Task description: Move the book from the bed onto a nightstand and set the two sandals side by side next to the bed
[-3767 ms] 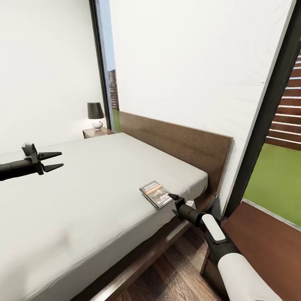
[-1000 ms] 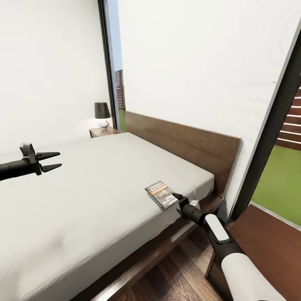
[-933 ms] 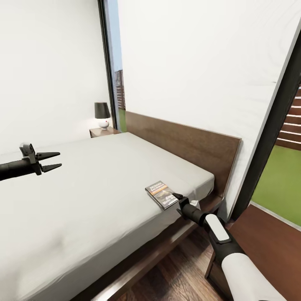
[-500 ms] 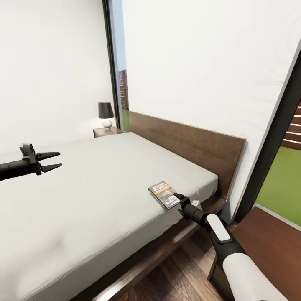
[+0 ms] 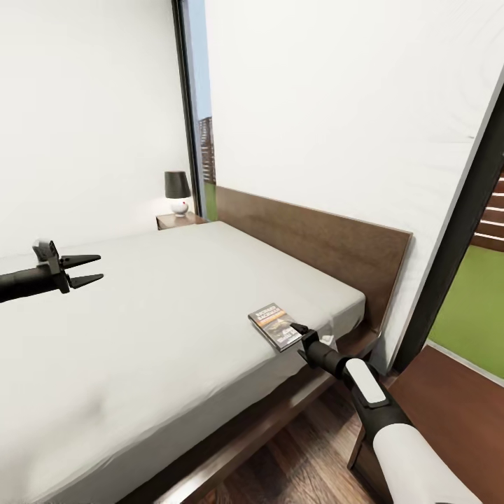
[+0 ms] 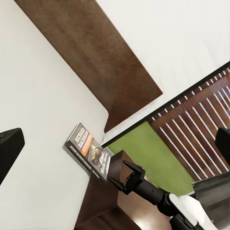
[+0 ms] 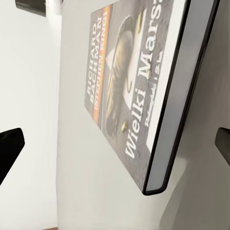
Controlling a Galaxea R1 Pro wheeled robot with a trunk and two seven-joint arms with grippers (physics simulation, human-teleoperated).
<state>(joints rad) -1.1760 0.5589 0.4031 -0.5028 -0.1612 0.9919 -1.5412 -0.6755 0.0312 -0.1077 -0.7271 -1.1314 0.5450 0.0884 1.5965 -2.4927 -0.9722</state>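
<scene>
Two pincers are released: the left (image 5: pixel 87 271) hovers over the bed (image 5: pixel 161 315), the right (image 5: pixel 299 334) meets the book (image 5: pixel 274 325). Straddling the book's edge squarely before clenching should avoid pushing it.

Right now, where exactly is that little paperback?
In the head view, the book lies flat on the bed near its right edge, towards the headboard, just ahead of the right gripper.

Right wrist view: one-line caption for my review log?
Open right gripper closing in on dark orange-banded paperback lying on light-grey mattress.
</scene>
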